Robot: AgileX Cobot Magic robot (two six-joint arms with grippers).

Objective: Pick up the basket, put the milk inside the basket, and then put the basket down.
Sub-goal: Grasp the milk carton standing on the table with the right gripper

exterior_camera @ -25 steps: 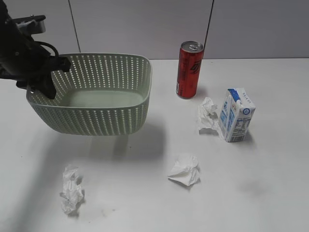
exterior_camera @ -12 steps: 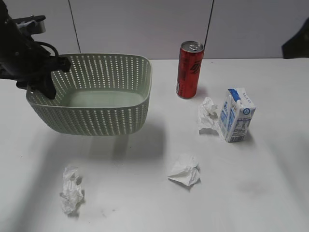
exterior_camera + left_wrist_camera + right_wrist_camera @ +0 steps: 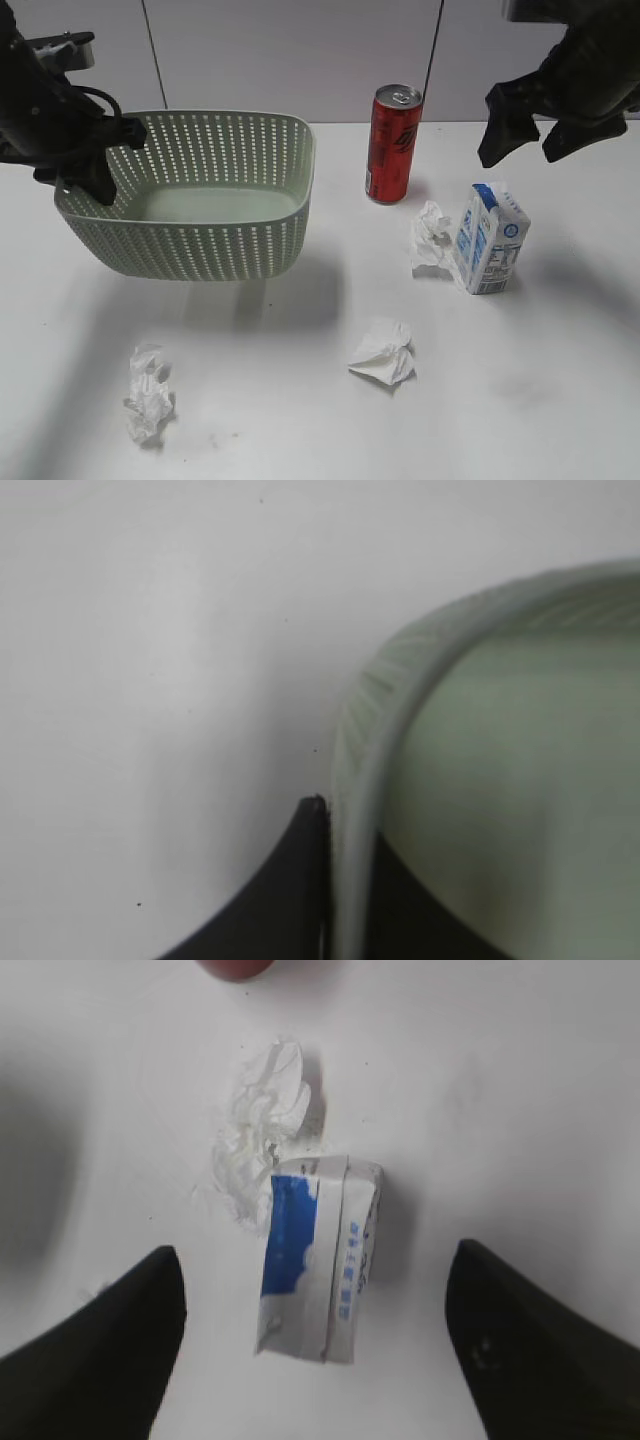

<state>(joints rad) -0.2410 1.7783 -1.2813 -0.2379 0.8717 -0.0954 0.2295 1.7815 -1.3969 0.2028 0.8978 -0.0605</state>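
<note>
The sage-green basket (image 3: 205, 195) hangs tilted above the table at the left, held by its left rim. My left gripper (image 3: 92, 165) is shut on that rim; in the left wrist view the rim (image 3: 352, 780) runs between the two dark fingers. The milk (image 3: 490, 237), a white and blue carton, stands upright on the table at the right. My right gripper (image 3: 527, 135) is open and hovers above the carton. In the right wrist view the milk (image 3: 318, 1260) lies between the two spread fingers (image 3: 110, 1350), with clear gaps on both sides.
A tall red can (image 3: 392, 145) stands behind and left of the milk. A crumpled paper wad (image 3: 430, 236) touches the carton's left side. Two more wads lie at the front middle (image 3: 382, 351) and front left (image 3: 148, 391).
My right arm has come in from the upper right and now hovers over the milk. The left gripper and the basket have stayed still.
</note>
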